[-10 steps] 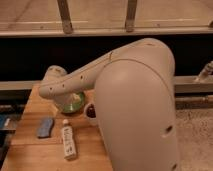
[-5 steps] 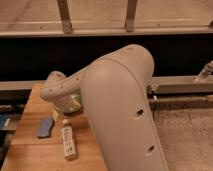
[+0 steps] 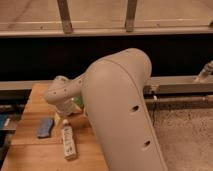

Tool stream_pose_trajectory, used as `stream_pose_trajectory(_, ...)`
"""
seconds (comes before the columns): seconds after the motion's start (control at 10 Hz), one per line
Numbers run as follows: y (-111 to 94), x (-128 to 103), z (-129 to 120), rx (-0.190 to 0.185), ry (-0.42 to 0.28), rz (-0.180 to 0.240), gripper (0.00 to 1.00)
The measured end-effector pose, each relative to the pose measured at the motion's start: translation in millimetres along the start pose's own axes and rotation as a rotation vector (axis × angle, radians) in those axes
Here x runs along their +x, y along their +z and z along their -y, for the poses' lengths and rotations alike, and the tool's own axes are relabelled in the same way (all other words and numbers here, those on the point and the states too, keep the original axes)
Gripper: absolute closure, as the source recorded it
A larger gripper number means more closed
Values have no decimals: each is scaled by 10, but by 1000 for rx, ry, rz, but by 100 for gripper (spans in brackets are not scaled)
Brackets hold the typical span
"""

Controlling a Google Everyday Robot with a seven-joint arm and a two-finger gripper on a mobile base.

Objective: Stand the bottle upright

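Note:
The bottle [image 3: 68, 142] is slim and white with a pale printed label. It lies flat on the wooden table [image 3: 30, 155], its cap pointing to the back. My gripper [image 3: 64, 115] hangs from the speckled wrist [image 3: 61, 95] just above and behind the cap end, mostly hidden by the wrist. It stands open, holds nothing, and the bottle lies free of it. My big pale arm fills the middle of the view and covers the table's right part.
A flat dark case [image 3: 45, 127] lies on the table just left of the bottle. A bit of a green object [image 3: 77, 103] shows beside the wrist. Behind the table run a dark wall and a metal rail [image 3: 180, 85]; speckled floor lies to the right.
My arm has swung left and farther from the camera, covering the cup and most of the green object. The wrist has come down towards the bottle's cap end. The bottle and case have not moved.

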Motion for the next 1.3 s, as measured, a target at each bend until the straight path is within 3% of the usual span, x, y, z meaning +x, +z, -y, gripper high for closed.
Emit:
stream_pose_trajectory(0.6,9,-24,-41,-9,-4,-5,20)
stream_pose_trajectory(0.9,273,-65,-208,-51,-26,-57,20)
stream_pose_trajectory(1.3,432,-40,-268,-77,-24,-99,20)
